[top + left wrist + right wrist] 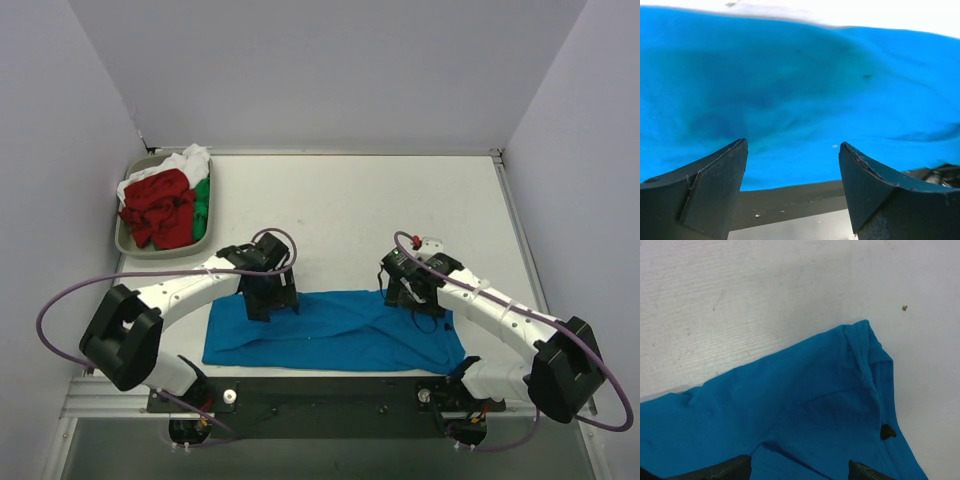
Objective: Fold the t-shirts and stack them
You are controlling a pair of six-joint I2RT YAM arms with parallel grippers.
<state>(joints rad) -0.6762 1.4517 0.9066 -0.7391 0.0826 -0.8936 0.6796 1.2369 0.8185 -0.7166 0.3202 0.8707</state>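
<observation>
A bright blue t-shirt [335, 330] lies flat and folded along the table's near edge. My left gripper [268, 298] hangs over its left part; in the left wrist view the gripper [792, 150] is open and empty above the blue cloth [790, 90]. My right gripper [410, 293] hangs over the shirt's right part; in the right wrist view the gripper [799, 466] is open above the cloth [805, 410], near a small black tag [887, 431]. Red [160, 207], green [202, 205] and white [190, 161] shirts lie heaped in the tray.
A grey rectangular tray [135, 247] stands at the back left of the white table [350, 210]. A black rail [320, 388] runs along the near edge beneath the shirt. Walls close in the left, back and right sides.
</observation>
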